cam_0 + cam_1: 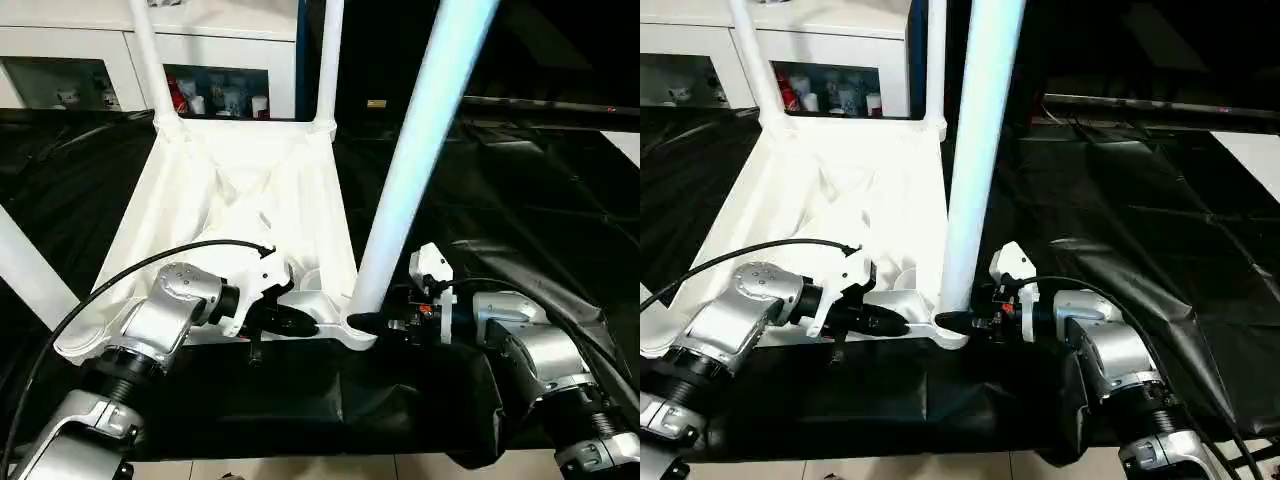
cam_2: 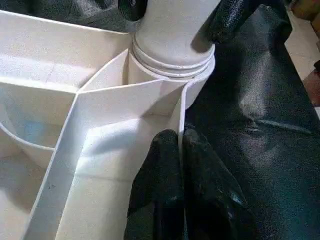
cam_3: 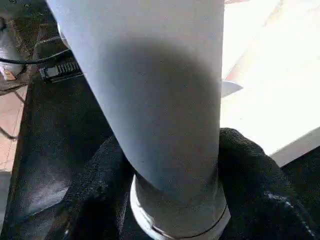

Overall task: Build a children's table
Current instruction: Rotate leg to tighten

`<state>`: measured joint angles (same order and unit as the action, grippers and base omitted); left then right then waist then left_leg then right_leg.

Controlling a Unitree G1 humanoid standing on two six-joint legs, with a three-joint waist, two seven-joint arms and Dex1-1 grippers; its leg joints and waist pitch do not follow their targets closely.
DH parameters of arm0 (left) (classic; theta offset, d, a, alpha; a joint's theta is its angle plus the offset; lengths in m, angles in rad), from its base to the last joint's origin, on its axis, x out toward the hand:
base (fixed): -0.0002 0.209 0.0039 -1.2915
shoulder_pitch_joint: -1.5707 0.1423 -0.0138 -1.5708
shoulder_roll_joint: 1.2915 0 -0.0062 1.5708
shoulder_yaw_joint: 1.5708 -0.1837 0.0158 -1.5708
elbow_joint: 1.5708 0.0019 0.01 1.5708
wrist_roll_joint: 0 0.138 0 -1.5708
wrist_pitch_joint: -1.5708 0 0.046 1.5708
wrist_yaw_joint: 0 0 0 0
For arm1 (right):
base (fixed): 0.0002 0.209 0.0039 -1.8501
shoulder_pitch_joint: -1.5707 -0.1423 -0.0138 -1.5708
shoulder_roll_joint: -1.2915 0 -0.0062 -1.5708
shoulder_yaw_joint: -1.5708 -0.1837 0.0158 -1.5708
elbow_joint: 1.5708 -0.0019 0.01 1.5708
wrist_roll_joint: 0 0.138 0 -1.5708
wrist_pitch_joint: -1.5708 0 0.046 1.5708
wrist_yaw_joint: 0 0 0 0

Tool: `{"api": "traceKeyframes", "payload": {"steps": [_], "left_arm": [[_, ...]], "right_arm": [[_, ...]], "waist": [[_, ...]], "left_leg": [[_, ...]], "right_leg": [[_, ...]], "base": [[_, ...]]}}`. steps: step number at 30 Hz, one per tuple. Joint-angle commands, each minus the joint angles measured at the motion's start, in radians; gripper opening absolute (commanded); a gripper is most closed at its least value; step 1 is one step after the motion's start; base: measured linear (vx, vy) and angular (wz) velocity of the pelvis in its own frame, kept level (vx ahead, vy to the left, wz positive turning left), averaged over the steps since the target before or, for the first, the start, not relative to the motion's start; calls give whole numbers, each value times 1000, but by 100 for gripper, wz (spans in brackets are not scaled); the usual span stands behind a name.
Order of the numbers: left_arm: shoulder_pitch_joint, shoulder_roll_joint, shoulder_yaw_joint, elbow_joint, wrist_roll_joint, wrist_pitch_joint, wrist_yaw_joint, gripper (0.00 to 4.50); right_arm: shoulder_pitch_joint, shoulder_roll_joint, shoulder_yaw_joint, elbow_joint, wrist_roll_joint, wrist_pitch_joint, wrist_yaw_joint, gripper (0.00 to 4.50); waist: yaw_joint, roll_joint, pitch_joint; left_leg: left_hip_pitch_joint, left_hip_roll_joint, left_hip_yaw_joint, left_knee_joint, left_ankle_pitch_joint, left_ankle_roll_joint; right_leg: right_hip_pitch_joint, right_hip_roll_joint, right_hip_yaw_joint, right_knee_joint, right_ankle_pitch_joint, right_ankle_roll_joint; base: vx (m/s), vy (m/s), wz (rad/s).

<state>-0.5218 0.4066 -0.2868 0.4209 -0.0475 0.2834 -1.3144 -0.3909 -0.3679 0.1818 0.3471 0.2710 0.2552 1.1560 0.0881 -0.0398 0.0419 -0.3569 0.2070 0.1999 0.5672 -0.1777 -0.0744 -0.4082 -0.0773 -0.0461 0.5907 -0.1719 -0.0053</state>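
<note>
The children's table lies upside down: its white tabletop (image 1: 230, 190) rests ribs-up on the black cloth. Two legs (image 1: 150, 60) (image 1: 330, 60) stand in the far corner sockets, and another leg (image 1: 30, 270) rises at the near left. The near right leg (image 1: 420, 150) stands in its corner socket (image 1: 360, 332). My right gripper (image 1: 366, 322) reaches in from the right, its fingers (image 3: 250, 170) pressed on both sides of that leg's base (image 3: 150, 100). My left gripper (image 2: 181, 135) is shut, pinching the tabletop's thin rim wall (image 2: 183, 107) just beside the same socket.
A white cabinet (image 1: 230, 60) with glass doors stands behind the work. Creased black cloth (image 1: 520, 200) covers the big table to the right. The table's front edge and the floor (image 1: 300, 465) lie just below my forearms. A black cable (image 1: 130, 270) arcs over my left arm.
</note>
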Motion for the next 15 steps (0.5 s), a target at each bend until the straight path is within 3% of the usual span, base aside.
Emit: {"api": "traceKeyframes", "payload": {"steps": [1, 6, 8, 9, 11, 15], "left_arm": [[8, -13, -3, -22, -52, 10, -32, 0], [3, -27, 1, -2, -34, 11, 10, 0], [-21, -55, 3, 60, 11, -15, 105, 0], [-38, -74, 5, 103, 37, -34, 167, 0], [-67, -109, 14, 168, 68, -51, 268, 0], [-112, -165, 30, 247, 87, -49, 394, 0]], "right_arm": [[5, -8, -13, -13, 30, 11, 17, 219], [14, 4, -26, 13, 11, 0, -28, 214], [4, 35, -44, 75, -41, -39, -157, 212], [-4, 55, -53, 112, -73, -58, -240, 211], [-14, 87, -65, 157, -110, -73, -361, 209], [-21, 145, -91, 194, -131, -66, -517, 200]], "waist": [[1, -3, -54], [1, -2, -55], [-2, -4, -52], [-5, -5, -48], [-12, -9, -49], [-17, -11, -48]], "left_leg": [[8, 25, -10, -60, -200, 32], [9, 26, -11, -59, -204, 29], [8, 24, -11, -60, -223, 23], [8, 21, -11, -61, -240, 9], [9, 18, -18, -64, -276, -15], [15, 15, -19, -61, -300, -3]], "right_leg": [[47, -56, 36, -59, -213, -201], [46, -56, 36, -59, -217, -203], [44, -57, 36, -64, -251, -195], [39, -55, 35, -71, -307, -176], [43, -60, 33, -80, -426, -129], [34, -60, 33, -93, -498, -97]], "base": [[0, 0, 0], [0, 0, 0], [0, 0, 0], [0, 0, 0], [0, 0, 0], [0, 0, 0]]}}
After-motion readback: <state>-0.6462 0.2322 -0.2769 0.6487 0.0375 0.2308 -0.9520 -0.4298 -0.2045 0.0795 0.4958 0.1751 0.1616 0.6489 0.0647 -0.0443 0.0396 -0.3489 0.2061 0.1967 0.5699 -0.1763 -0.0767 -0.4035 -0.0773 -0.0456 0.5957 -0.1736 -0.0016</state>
